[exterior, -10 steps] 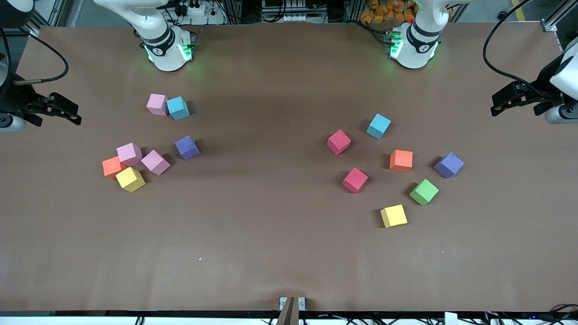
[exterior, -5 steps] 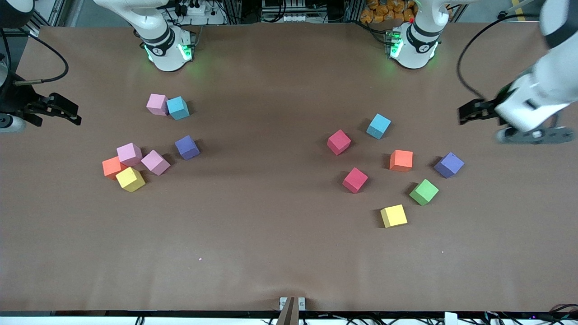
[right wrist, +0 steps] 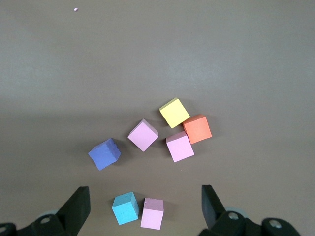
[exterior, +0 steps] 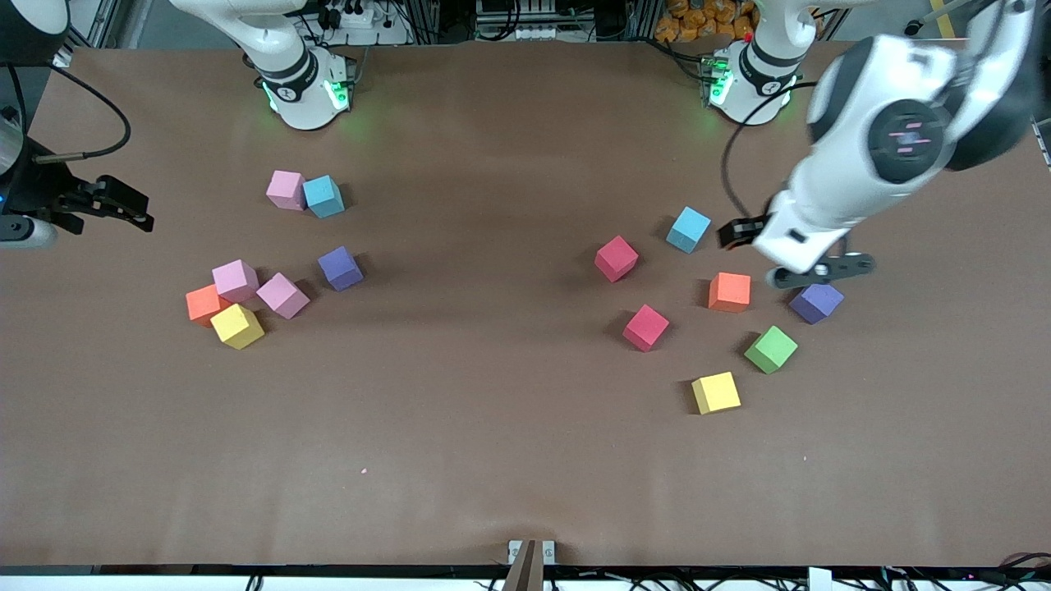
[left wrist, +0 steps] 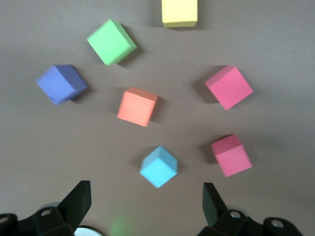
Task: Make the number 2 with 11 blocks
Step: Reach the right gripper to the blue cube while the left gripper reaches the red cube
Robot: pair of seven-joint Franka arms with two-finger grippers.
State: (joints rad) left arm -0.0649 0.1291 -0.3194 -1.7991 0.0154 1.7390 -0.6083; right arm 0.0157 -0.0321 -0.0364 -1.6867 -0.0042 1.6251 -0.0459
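Swung in from the table's end since the earlier frame: left gripper (exterior: 809, 267), fingers spread wide, empty, over orange block (exterior: 730, 291) and purple block (exterior: 816, 302); blocks scattered, number 2 unstarted; better centred over one cube before descending; right gripper (exterior: 115, 205) waiting, spread, empty.

A wide table (exterior: 493, 460) covered in matte brown sheeting filled nearly the whole front view under even light, while along its edge farthest from the front camera ran metal framing, tangled black cables (exterior: 509, 16) and a heap of orange-yellow packets (exterior: 698, 16).
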